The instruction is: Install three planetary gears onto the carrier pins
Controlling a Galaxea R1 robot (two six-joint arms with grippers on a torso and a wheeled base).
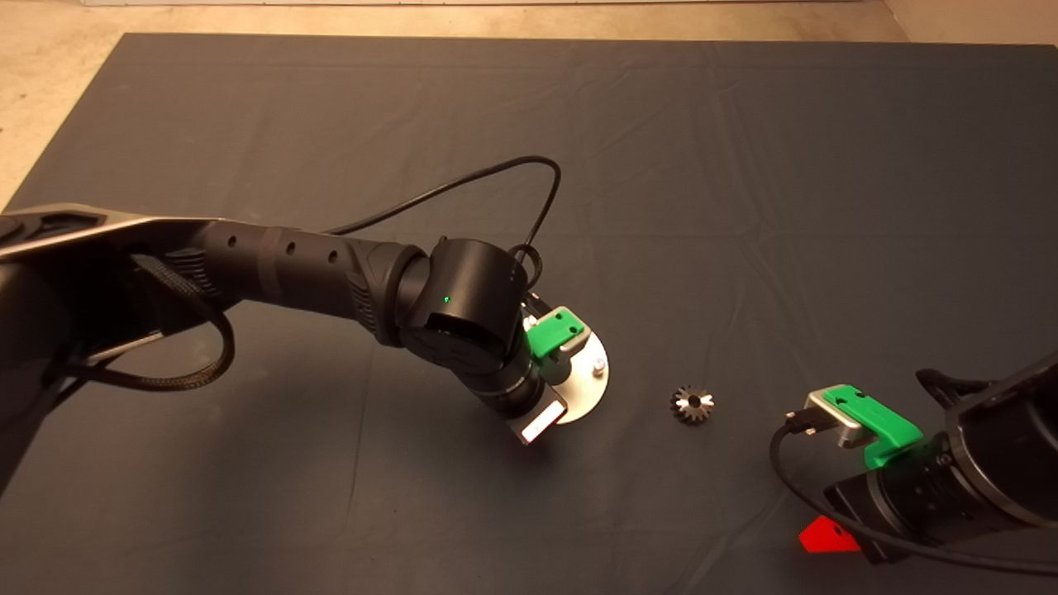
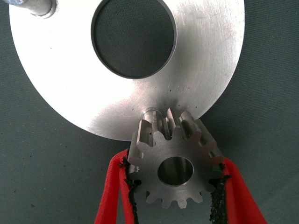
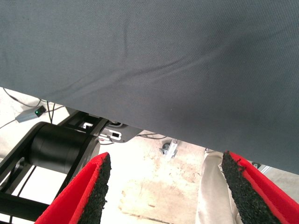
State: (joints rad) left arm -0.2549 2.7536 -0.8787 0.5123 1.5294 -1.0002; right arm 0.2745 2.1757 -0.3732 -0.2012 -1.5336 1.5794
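Note:
A small silvery planetary gear (image 2: 175, 170) sits upright between the red fingers of my left gripper (image 2: 174, 164), which is shut on it. The gear hangs at the rim of the shiny round plate (image 2: 70, 84), just off a carrier pin (image 2: 152, 114) whose top shows behind its teeth. Another carrier pin (image 2: 32, 7) stands on the plate's far side. In the head view my left wrist (image 1: 471, 322) covers most of the plate (image 1: 588, 387); one pin (image 1: 597, 364) shows. A second gear (image 1: 693, 405) lies on the mat right of the plate. My right gripper (image 3: 163, 161) is open and empty.
The dark mat (image 1: 744, 207) spreads out all round. My right arm (image 1: 950, 471) rests at the lower right edge, one red finger (image 1: 826, 537) showing. A black cable (image 1: 496, 178) loops above the left wrist. The right wrist view shows floor and a stand beyond the mat.

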